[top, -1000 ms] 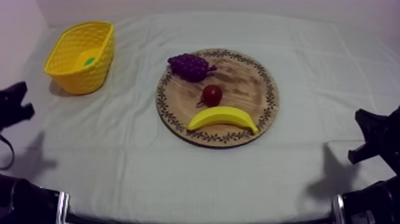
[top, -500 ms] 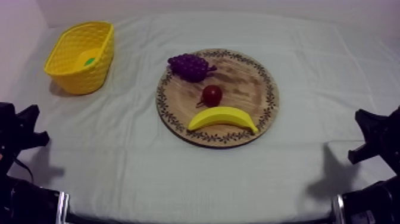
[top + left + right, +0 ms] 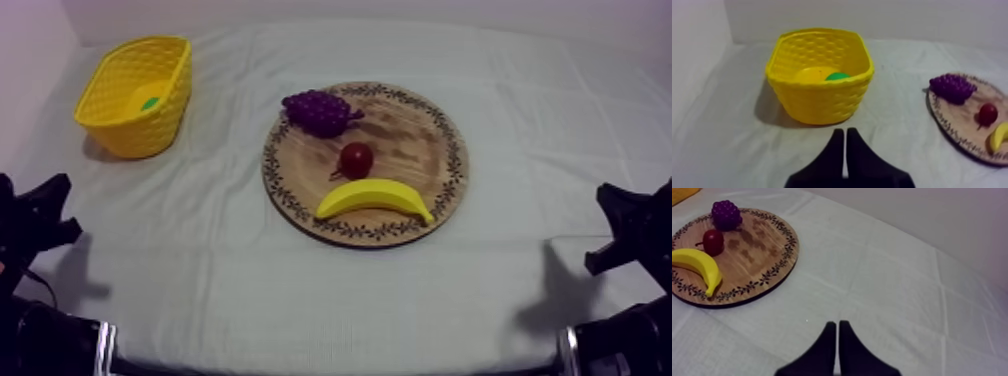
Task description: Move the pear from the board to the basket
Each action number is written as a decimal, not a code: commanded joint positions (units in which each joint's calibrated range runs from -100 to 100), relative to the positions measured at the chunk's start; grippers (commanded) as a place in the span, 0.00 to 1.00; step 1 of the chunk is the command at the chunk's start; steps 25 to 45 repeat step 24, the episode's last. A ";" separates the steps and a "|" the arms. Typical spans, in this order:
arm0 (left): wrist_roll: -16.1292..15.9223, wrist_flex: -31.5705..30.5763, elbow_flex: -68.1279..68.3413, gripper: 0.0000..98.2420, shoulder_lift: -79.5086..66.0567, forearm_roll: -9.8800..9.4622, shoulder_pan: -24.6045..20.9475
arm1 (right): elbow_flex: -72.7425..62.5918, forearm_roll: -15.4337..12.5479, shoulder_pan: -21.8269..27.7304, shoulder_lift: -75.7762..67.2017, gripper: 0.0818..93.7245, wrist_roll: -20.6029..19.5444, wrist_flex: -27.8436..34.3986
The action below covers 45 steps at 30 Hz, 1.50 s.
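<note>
The pear [image 3: 149,98] lies inside the yellow basket [image 3: 128,128] at the far left of the table; in the left wrist view the pear [image 3: 818,75] shows as a green shape behind the basket's [image 3: 822,102] near wall. My left gripper [image 3: 844,133] is shut on nothing, a short way in front of the basket. From above, the left gripper [image 3: 58,211] sits low at the left edge. My right gripper [image 3: 837,324] is shut and holds nothing, resting at the right edge [image 3: 612,226], off the wooden board [image 3: 405,128].
On the round board [image 3: 757,248] lie a bunch of grapes [image 3: 318,110], a small red fruit [image 3: 356,159] and a banana [image 3: 373,196]. Bare cloth stretches between basket and board and along the table's front.
My left gripper has moved down a little toward the table. The right arm and the fruit have not moved.
</note>
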 commanded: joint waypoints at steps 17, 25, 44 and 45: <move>4.34 0.02 0.03 0.00 0.00 -0.02 -1.87 | -0.01 0.00 0.00 -0.01 0.00 -0.01 0.00; 4.34 0.02 0.03 0.00 0.00 -0.02 -1.94 | -0.01 0.00 0.00 -0.01 0.00 -0.01 0.00; 4.34 0.02 0.03 0.00 0.00 -0.02 -1.94 | -0.01 0.00 0.00 -0.01 0.00 -0.01 0.00; 4.34 0.02 0.03 0.00 0.00 -0.02 -1.94 | -0.01 0.00 0.00 -0.01 0.00 -0.01 0.00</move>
